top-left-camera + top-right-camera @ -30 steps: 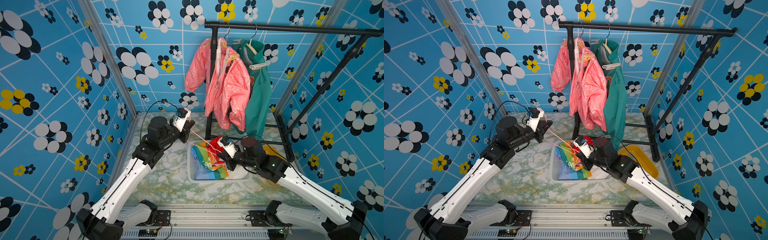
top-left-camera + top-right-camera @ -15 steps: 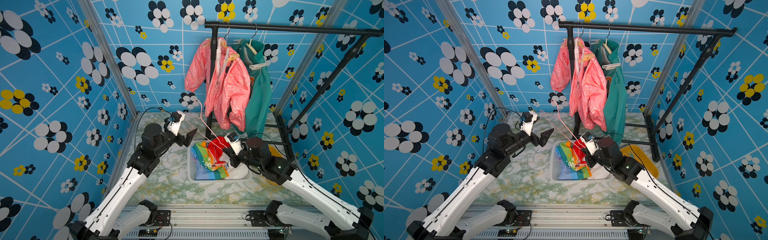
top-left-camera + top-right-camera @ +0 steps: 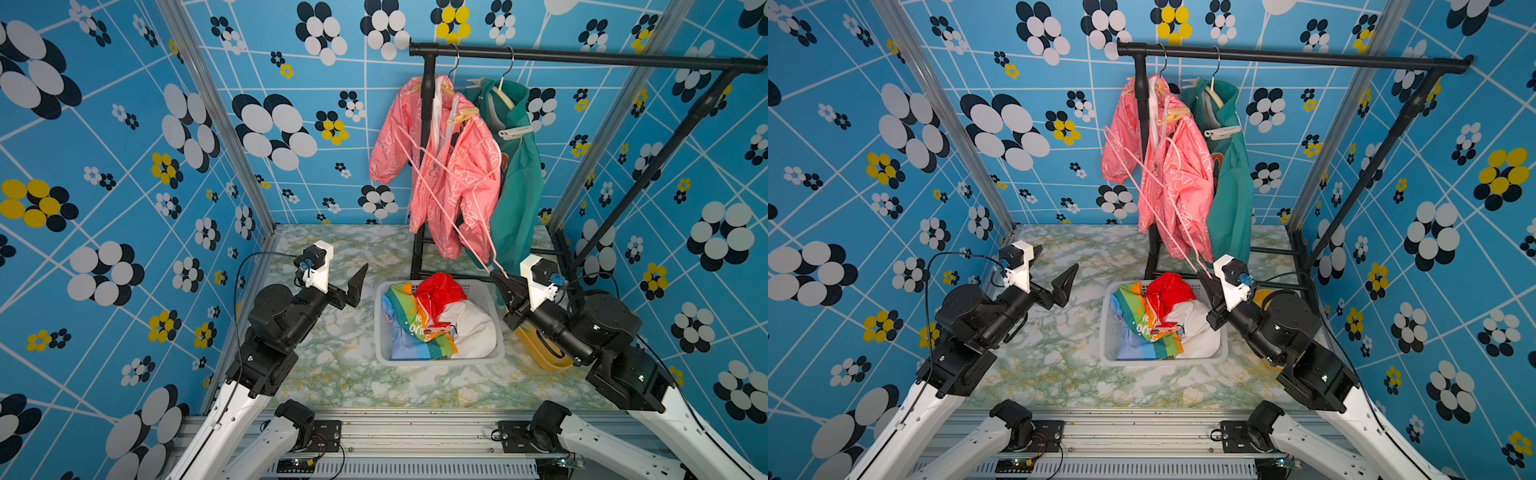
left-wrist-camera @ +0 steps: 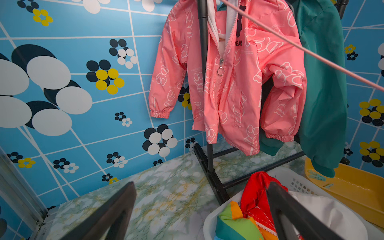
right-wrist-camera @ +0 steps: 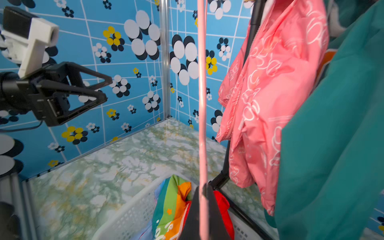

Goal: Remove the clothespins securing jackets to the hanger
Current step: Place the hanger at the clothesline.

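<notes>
1. The right gripper [image 3: 500, 276], jaws clamped on a bare pink wire hanger [image 5: 202, 83], held it slanting up across the pink jacket [image 3: 453, 174]. The left gripper [image 4: 200, 184], jaws wide apart and empty, hovered left of the white basket [image 3: 440, 360].
2. One garment looked dealt with: a white-and-red jacket [image 3: 469, 328] lay in the basket, lower centre, beside a rainbow garment [image 3: 411, 328].
3. Upper right of centre, a tan clothespin [image 3: 463, 114] gripped the pink jacket's shoulder and a whitish clothespin [image 3: 515, 133] the teal jacket [image 3: 519, 199] (both hung from the black rack [image 3: 582, 56]).
4. The next move probably called for keeping hold of the hanger and raising it upright by the rack.
5. A marble-print tabletop [image 3: 332, 374] and blue flower-print walls [image 3: 124, 166] framed the scene.
</notes>
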Controlling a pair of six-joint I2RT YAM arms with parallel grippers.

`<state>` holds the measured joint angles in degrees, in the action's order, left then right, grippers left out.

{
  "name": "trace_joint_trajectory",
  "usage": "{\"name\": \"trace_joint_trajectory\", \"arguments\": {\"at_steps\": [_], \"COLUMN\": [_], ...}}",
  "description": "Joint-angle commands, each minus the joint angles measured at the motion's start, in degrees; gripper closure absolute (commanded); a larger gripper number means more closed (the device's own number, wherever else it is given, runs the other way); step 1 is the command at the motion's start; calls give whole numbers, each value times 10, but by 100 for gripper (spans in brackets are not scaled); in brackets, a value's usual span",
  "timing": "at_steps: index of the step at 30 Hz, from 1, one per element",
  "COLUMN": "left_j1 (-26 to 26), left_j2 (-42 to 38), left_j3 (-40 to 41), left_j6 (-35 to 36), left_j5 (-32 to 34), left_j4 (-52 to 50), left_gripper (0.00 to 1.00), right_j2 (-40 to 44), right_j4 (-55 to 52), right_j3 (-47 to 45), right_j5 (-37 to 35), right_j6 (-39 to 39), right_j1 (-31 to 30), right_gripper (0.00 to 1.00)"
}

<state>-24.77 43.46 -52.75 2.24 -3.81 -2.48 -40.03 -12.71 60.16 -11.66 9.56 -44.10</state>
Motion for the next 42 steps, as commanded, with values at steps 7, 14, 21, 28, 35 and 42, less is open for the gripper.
{"name": "trace_joint_trajectory", "arguments": {"at_steps": [7,14,21,28,35,42], "left_j1": [5,5,5,5,6,6], "left_j2": [32,53,88,95,97,98], "left_j3": [16,12,7,12,17,26], "left_j6": [-16,-18,-27,-23,-17,-15], "left_j5": [2,-12,-37,-42,-41,-34], "left_j4": [27,45,71,73,69,72], "left_gripper": [1,1,1,1,0,1], "right_j2": [43,57,-8,-18,-44,-101], "right_j4": [57,59,43,-43,-104,-86], "right_j3": [71,97,125,98,61,36], "right_j5": [-67,-259,-397,-413,-356,-291], "right_j6": [115,204,219,96,-9,-59], "right_j1": [0,1,18,118,194,237], "right_gripper": [100,100,100,100,100,100]}}
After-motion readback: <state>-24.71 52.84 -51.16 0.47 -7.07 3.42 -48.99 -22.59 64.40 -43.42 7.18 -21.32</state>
